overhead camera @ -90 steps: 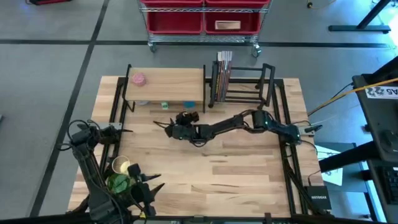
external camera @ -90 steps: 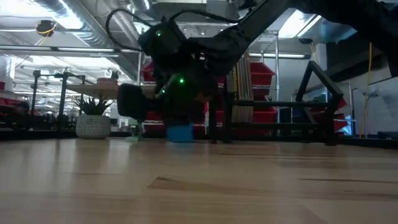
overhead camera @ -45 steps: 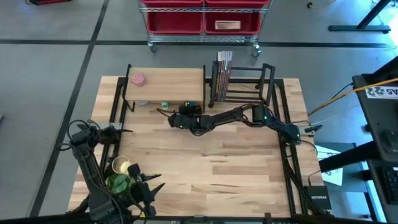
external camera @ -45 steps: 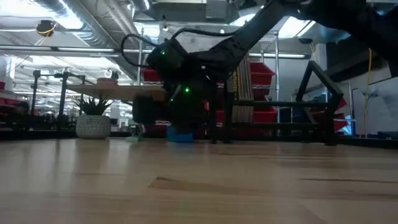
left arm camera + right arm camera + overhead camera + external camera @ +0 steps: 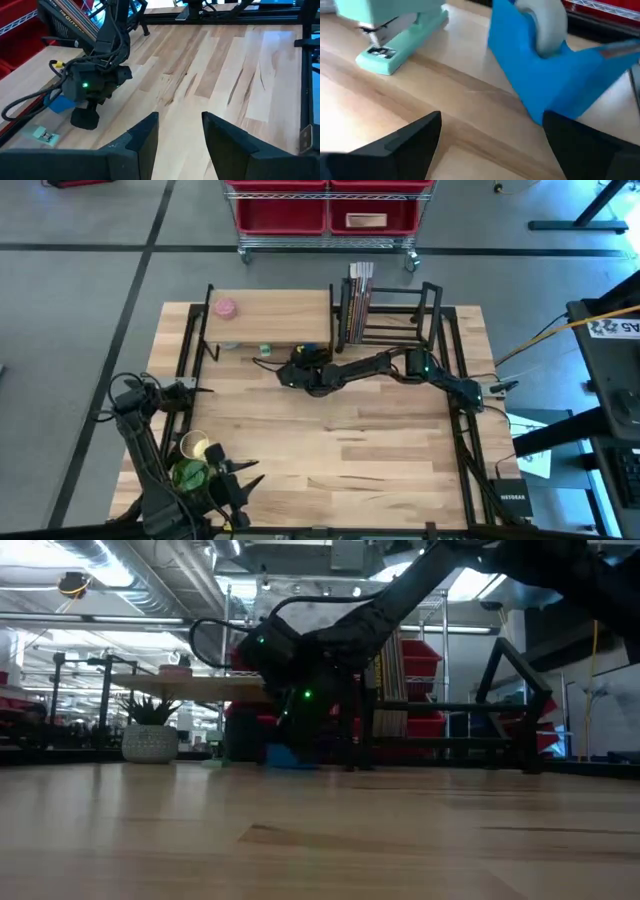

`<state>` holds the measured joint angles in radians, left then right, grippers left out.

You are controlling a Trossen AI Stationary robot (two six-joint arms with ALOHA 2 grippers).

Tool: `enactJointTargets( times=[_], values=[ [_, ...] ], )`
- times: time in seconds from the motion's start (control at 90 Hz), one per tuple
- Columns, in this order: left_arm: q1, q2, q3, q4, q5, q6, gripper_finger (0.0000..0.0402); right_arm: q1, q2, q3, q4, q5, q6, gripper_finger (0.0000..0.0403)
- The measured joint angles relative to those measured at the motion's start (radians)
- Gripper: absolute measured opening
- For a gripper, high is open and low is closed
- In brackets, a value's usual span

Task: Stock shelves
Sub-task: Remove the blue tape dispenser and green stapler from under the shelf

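At the bench's [image 5: 330,450] 12 o'clock edge, seen from above, stand the two shelves: the wood-topped shelf [image 5: 268,319] toward 11 o'clock and the black rack [image 5: 392,315] just beside it toward 1 o'clock, with books [image 5: 359,292] upright at its near end. A pink thing [image 5: 225,308] lies on the wood top.

The right arm reaches from 3 o'clock across to the front edge of the wood-topped shelf, where the right pincer [image 5: 490,135] sits low over the bench. Its fingers [image 5: 407,142] are spread wide and hold nothing. Just ahead of them, in front of the right fingertip, stands a blue tape dispenser [image 5: 545,75] with a grey roll on top; whether a finger touches it cannot be told. A mint-green stapler [image 5: 395,40] lies beside the dispenser, apart from it. In the low view the dispenser [image 5: 290,754] shows under the shelf top, partly hidden by the arm.

The left arm waits at the bench's 7 o'clock corner, its left pincer [image 5: 180,132] spread and empty, pointing across the bench toward the right arm. A green thing [image 5: 188,474] and a yellowish thing [image 5: 194,446] lie by the left arm's base. A small potted plant [image 5: 150,735] shows in the low view.
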<state>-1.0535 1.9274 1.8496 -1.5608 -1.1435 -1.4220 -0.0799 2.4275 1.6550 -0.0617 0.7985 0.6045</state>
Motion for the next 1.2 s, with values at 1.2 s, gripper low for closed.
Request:
enactJointTargets(
  times=[1.2],
  values=[
    [0.002, -0.007, 0.000, -0.010, -0.034, -0.030, 0.0139, 0.361, -0.234, 0.000, -0.482, 0.020, -0.475, 0.0307]
  ],
)
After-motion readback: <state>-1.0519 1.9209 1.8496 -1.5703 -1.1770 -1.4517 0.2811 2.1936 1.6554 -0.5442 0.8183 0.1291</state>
